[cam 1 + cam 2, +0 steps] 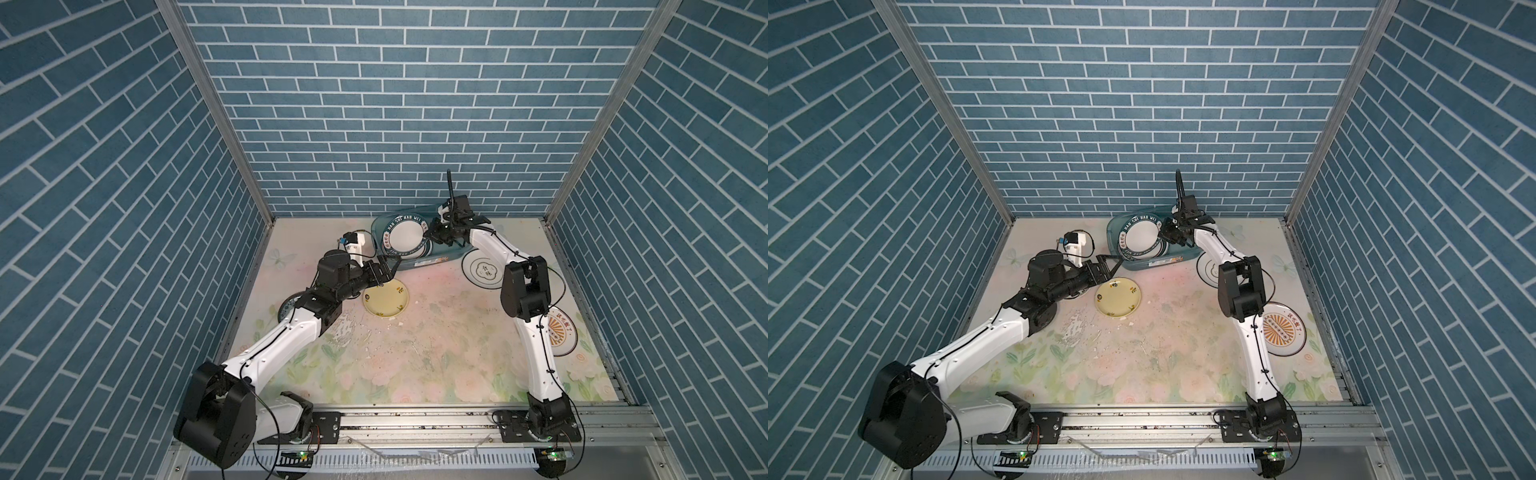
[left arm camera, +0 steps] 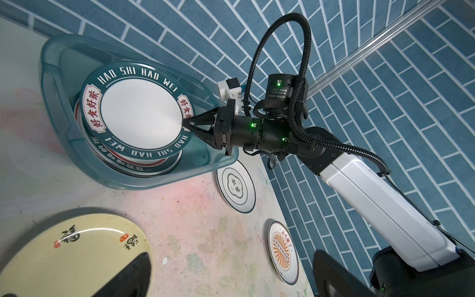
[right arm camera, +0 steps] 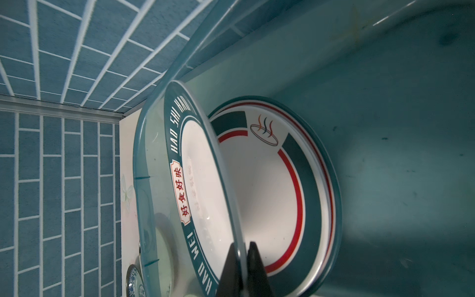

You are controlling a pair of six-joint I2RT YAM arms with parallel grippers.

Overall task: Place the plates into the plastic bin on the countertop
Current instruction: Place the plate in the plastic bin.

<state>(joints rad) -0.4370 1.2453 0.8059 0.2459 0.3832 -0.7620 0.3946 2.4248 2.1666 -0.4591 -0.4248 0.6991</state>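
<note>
Four plates loose on the countertop (image 1: pixel 436 353) (image 1: pixel 1163 353), outside the plastic bin (image 1: pixel 415 266) (image 1: pixel 1154 264) (image 2: pixel 59 102) (image 3: pixel 385 128); more inside it.

1. Pale yellow plate (image 1: pixel 386 299) (image 1: pixel 1117 296) (image 2: pixel 72 257), dark brush characters and red seals: flat, left of centre, in front of the bin's near left corner.
2. White emblem plate (image 1: pixel 484 270) (image 1: pixel 1208 270) (image 2: pixel 236 189): flat, just beside the bin's right end.
3. Orange sunburst plate (image 1: pixel 561 332) (image 1: pixel 1283 328) (image 2: pixel 282 252): flat, toward the right edge, partly hidden by the right arm (image 1: pixel 536 353).
4. Blue patterned plate (image 1: pixel 286 309) (image 3: pixel 132 281): at the left edge, mostly hidden under the left arm (image 1: pixel 282 336).
5. Bin: translucent teal, at the back wall, label on its near side. Inside, a stack (image 2: pixel 144 164) topped by a red-and-green banded plate (image 3: pixel 270 180); number in the stack unreadable.
6. Green-rimmed plate (image 1: pixel 405 236) (image 1: pixel 1142 237) (image 2: pixel 140 113) (image 3: pixel 203 180), lettered HAO SHI HAO WEI: tilted above the stack, within the bin's walls, pinched at its right rim by the right gripper (image 1: pixel 427 237) (image 2: pixel 186 123) (image 3: pixel 242 250), jaws clamped thin on the edge. Contact with the stack: cannot tell.
7. Left gripper (image 1: pixel 392 272) (image 1: pixel 1112 272): jaws spread wide, nothing between them, hovering between the yellow plate and the bin; lower finger near the yellow plate's far rim, contact unclear.
</note>
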